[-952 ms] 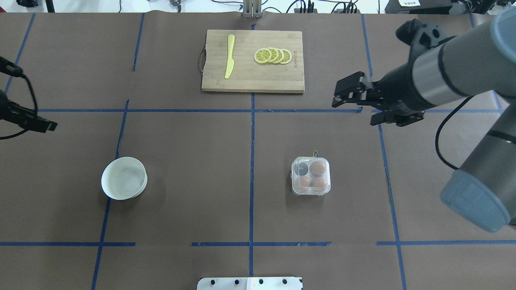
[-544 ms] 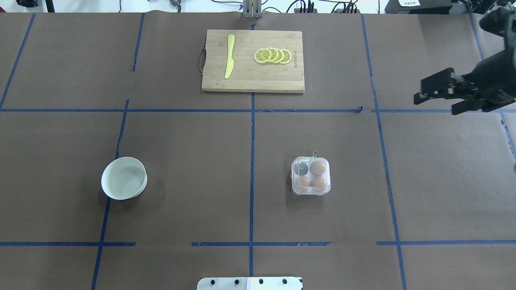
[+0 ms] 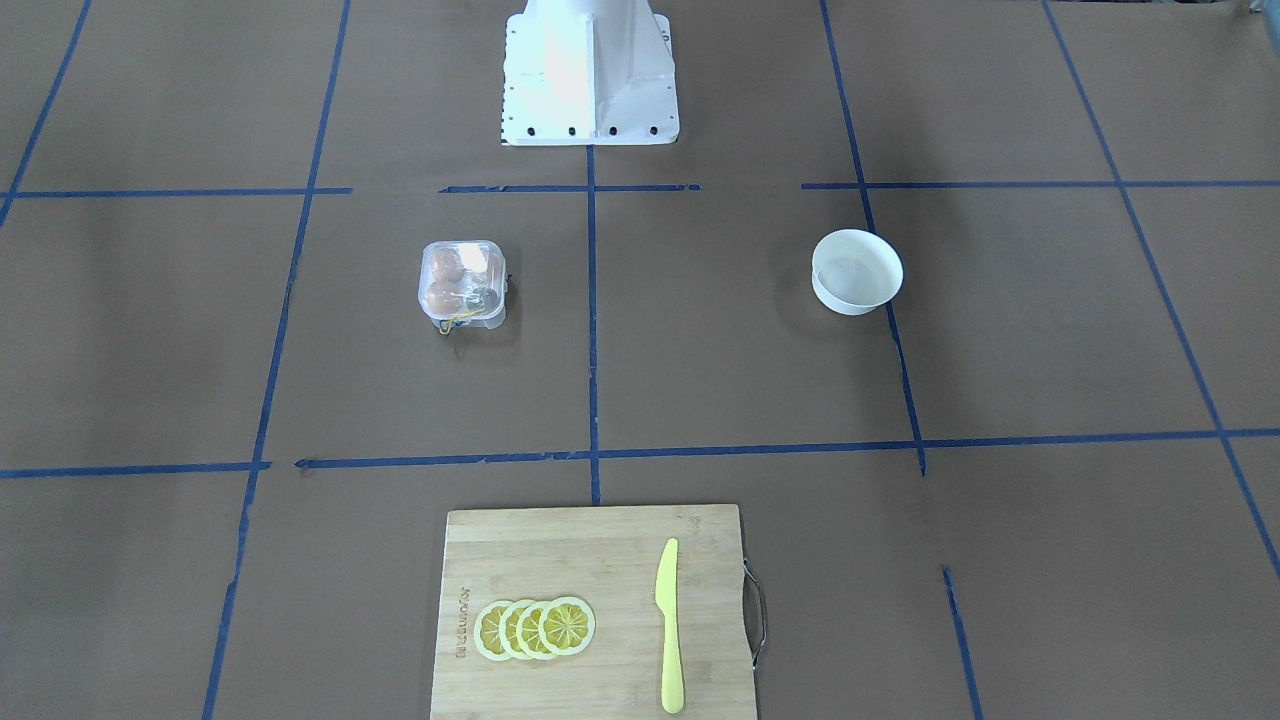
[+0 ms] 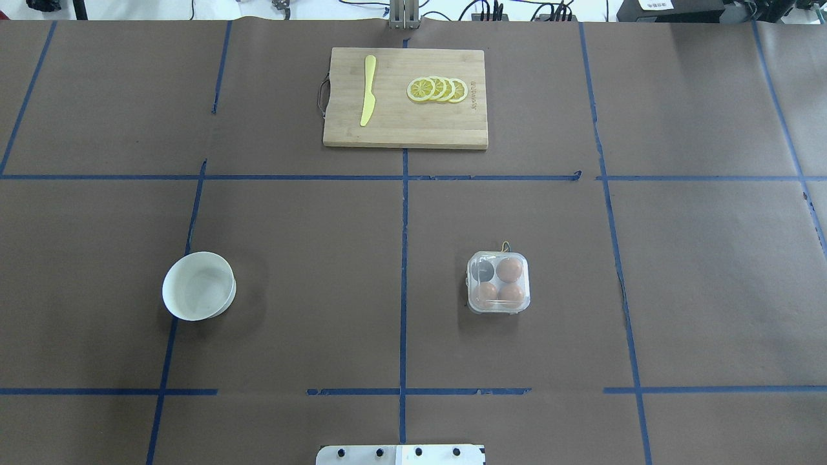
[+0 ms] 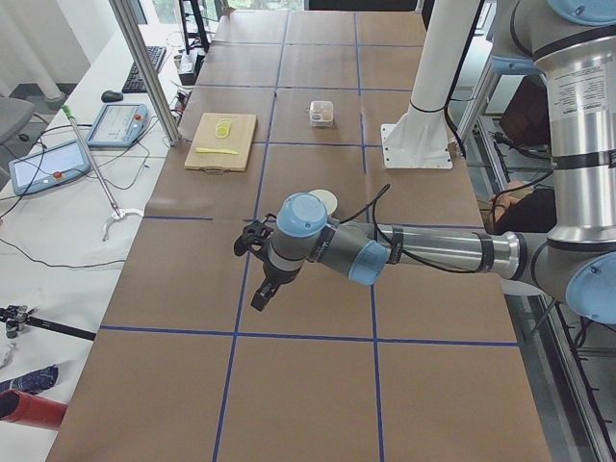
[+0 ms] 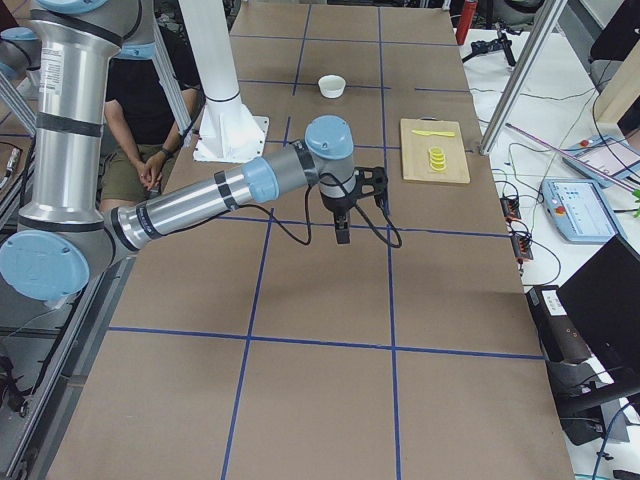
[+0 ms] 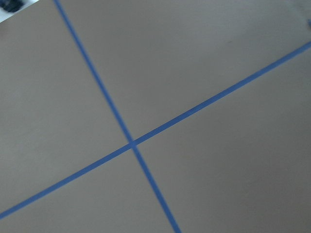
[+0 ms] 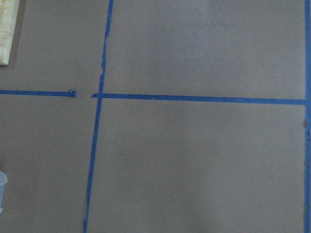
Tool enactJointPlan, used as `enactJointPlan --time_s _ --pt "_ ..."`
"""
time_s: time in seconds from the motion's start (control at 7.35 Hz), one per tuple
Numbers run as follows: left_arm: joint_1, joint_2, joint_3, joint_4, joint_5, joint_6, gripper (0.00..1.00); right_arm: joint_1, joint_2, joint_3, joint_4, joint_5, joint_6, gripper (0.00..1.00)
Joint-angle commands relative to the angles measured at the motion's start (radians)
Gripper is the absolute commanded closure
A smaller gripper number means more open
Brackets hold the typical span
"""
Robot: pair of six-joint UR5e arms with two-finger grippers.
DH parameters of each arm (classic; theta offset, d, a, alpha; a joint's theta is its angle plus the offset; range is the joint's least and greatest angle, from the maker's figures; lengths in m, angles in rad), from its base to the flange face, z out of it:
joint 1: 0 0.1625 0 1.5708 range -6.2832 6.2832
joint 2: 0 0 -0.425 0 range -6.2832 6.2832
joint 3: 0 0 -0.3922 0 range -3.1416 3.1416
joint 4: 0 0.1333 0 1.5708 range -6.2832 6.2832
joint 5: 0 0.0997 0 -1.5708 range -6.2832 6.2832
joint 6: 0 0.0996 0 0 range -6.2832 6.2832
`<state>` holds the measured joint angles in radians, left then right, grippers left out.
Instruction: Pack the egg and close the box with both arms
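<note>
The clear box point(image 4: 498, 282) stands right of the table's middle, its lid down over the cells; it also shows in the front view point(image 3: 461, 281) and far off in the left view point(image 5: 321, 113). Three brown eggs point(image 4: 509, 269) lie inside, and the far-left cell point(image 4: 482, 270) looks empty. I cannot tell the eggs apart. A thin yellowish cord point(image 3: 452, 322) hangs at its far side. Neither arm shows overhead. My left gripper point(image 5: 258, 300) hangs over bare table beyond the bowl. My right gripper point(image 6: 342, 236) hangs over a tape line. I cannot tell whether either is open or shut.
A white bowl point(image 4: 199, 286) stands on the left half. A wooden cutting board point(image 4: 405, 98) at the far middle carries a yellow knife point(image 4: 367, 90) and lemon slices point(image 4: 437, 90). The white pedestal base point(image 3: 588, 70) is at the near edge.
My right arm has swung off to the right and out of the overhead view. The left gripper left that view's left edge earlier. The box, eggs and bowl have not moved.
</note>
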<state>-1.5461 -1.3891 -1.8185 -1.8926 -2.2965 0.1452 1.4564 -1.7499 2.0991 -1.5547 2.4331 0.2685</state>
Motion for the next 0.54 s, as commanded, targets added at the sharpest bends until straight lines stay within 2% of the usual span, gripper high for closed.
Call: enactJointPlan --time_s 0.0,0.27,0.41 --pt "-0.029 -0.004 -0.01 0.134 0.0 0.005 0.0 0.062 -0.065 -0.063 -0.001 0.02 -0.146 0.0" --pt "-0.044 -0.039 -0.048 0.333 0.0 0.005 0.0 0.064 -0.075 -0.073 -0.001 0.02 -0.156 0.0" --pt "-0.055 -0.036 -0.033 0.34 0.0 -0.009 0.0 0.062 -0.089 -0.068 -0.001 0.02 -0.157 0.0"
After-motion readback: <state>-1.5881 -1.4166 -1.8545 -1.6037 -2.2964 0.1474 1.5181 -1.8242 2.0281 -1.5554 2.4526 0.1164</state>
